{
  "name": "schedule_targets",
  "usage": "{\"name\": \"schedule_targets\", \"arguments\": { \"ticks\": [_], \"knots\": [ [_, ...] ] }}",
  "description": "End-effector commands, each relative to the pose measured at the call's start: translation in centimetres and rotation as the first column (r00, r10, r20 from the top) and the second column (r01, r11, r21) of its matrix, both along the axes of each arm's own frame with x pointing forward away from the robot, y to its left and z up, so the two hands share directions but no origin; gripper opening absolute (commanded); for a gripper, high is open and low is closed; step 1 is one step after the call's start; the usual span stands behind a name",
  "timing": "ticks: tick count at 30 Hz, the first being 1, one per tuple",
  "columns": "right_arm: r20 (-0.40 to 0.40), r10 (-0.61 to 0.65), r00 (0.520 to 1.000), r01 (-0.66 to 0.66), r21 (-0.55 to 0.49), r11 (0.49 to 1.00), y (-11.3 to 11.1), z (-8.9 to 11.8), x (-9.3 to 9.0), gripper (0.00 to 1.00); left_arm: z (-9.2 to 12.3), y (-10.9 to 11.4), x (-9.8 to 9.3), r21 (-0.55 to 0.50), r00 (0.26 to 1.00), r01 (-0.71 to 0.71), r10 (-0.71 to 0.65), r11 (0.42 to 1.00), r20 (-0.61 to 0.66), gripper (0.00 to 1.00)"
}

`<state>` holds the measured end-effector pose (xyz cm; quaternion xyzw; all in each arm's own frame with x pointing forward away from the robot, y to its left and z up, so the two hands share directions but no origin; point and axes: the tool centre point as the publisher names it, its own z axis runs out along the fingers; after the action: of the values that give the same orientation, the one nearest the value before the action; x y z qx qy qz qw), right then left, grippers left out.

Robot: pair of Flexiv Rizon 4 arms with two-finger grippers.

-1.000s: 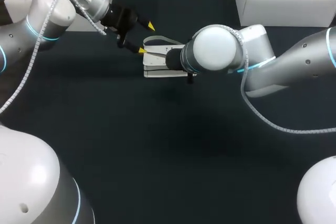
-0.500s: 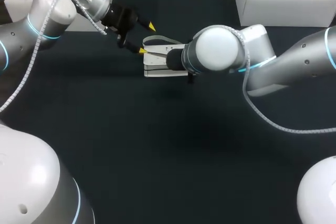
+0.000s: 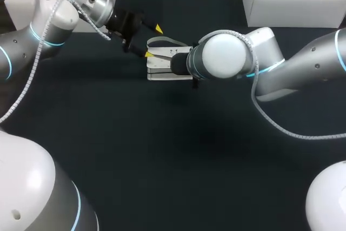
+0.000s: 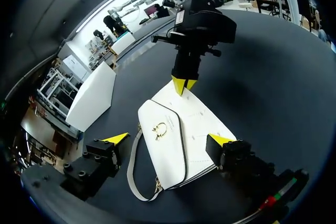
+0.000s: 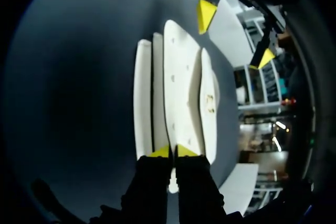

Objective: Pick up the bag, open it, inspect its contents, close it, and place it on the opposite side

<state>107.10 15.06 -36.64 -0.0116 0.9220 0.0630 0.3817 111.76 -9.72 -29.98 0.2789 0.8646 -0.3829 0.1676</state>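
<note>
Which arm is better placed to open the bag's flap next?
Probably left: the left gripper, open, flanks the bag's clasp end; the right gripper sits closed at the opposite edge.

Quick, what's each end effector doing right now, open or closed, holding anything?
Left end effector: open, straddling the white bag.
Right end effector: closed, pinching the bag's edge.

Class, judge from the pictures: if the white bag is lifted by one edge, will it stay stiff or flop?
The white bag probably keeps its shape: its panels lie flat with crisp edges. Its strap curls limply on the table, so it would likely dangle. The smooth surface may be slippery.
</note>
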Motion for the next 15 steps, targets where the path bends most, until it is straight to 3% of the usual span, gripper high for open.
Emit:
{"name": "schedule_targets", "arguments": {
  "ticks": [1, 13, 15],
  "knots": [
    [0.005, 0.001, 1.000, -0.001, 0.003, 1.000, 0.0, -0.2, -0.1, 0.00, -0.2, 0.0, 0.0, -0.004, 1.000, -0.001, 0.001, 1.000, 0.003, 1.00],
    [0.005, 0.001, 1.000, -0.001, 0.003, 1.000, 0.0, -0.2, -0.1, 0.00, -2.7, -1.2, -0.6, 0.008, 0.995, -0.018, 0.017, 1.000, 0.100, 1.00],
    [0.005, 0.001, 1.000, -0.001, 0.003, 1.000, 0.0, -0.2, -0.1, 0.00, -3.0, -1.3, -0.6, 0.007, 0.995, -0.017, 0.017, 1.000, 0.093, 0.86]
  ]
}}
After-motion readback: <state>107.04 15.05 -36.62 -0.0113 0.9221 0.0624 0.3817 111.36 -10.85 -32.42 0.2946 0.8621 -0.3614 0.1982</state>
